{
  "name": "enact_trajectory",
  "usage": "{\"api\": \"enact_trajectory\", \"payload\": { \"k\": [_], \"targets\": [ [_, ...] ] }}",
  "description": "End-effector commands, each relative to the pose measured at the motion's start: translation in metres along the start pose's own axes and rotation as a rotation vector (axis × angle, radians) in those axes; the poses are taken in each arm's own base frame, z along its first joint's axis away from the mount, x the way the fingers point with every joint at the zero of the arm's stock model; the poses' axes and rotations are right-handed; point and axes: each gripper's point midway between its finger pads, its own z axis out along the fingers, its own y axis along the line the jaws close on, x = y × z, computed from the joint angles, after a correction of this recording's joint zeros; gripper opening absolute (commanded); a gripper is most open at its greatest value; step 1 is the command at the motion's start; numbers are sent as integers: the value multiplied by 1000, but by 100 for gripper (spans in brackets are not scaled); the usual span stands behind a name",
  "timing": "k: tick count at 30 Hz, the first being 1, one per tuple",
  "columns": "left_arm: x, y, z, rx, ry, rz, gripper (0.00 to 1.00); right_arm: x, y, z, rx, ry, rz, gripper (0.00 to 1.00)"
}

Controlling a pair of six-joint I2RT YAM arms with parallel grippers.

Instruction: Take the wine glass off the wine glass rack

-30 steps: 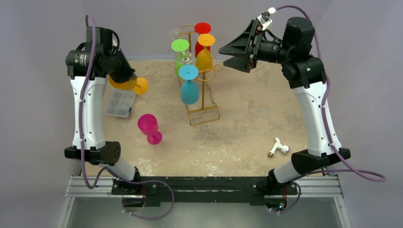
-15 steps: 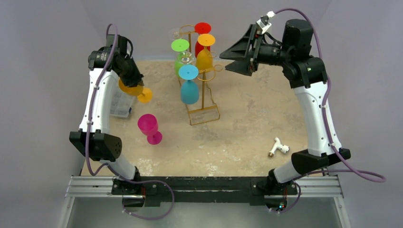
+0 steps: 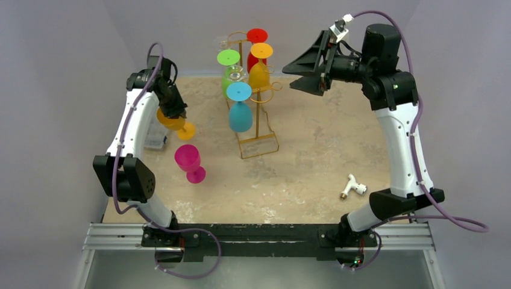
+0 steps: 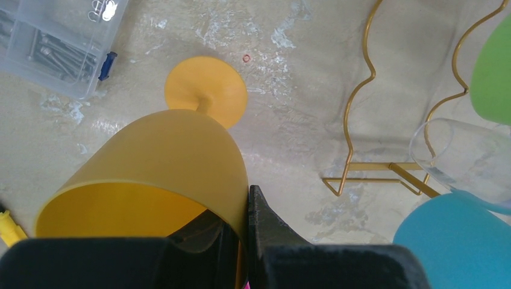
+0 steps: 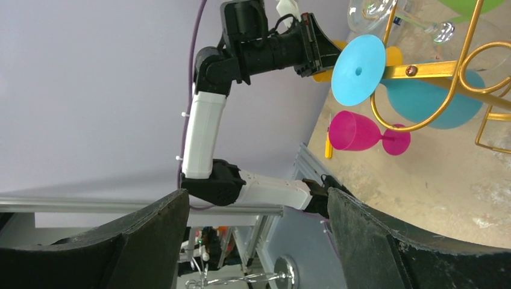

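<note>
Grips an amber-yellow translucent plastic wine glass (image 3: 175, 124) in the left gripper (image 3: 170, 114), off the tall gold wire wine glass rack (image 3: 258, 123) and well to its left. Pinches the bowl wall at the rim: one black finger (image 4: 202, 232) inside the bowl, dark through the plastic, the other (image 4: 268, 226) pressed against the outside. Carries the glass tilted, round foot pointing away from the wrist, over the beige stone-look table (image 3: 313, 156); cannot tell whether touching it or just above. Sits just beside a clear plastic compartment box of screws (image 4: 54, 54) and near a magenta wine glass (image 3: 188, 159) standing upright on the table.

Holds the right gripper (image 3: 308, 71) high, to the right of the rack's top, fingers spread wide and apart from every glass.

Bears on the rack's hook arms, bowls down: a blue wine glass (image 3: 240, 118) nearest, a green one (image 3: 229, 58), a red one (image 3: 257, 36), a second amber one (image 3: 260, 75) and a clear one (image 4: 464, 156).

Lies near the right arm's base: a small white plastic tee fitting (image 3: 352, 188).
</note>
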Motion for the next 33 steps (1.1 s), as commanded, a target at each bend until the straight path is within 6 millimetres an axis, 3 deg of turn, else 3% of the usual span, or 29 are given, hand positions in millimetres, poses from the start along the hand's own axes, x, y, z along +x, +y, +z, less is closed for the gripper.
{"api": "enact_trajectory", "payload": {
  "k": [1, 15, 24, 29, 33],
  "targets": [
    [-5, 0, 10, -16, -32, 47, 0, -2, 17, -10, -40, -6, -59, 83],
    [32, 14, 37, -89, 67, 109, 0, -14, 9, -18, -30, -29, -57, 83],
    [40, 16, 45, -108, 88, 131, 1, -13, 4, -24, -19, -36, -60, 83],
    [47, 17, 46, -98, 82, 146, 25, -12, 3, -25, -12, -38, -60, 83],
    [46, 16, 42, -86, 57, 158, 38, -12, 2, -25, -10, -40, -60, 83]
  ]
}}
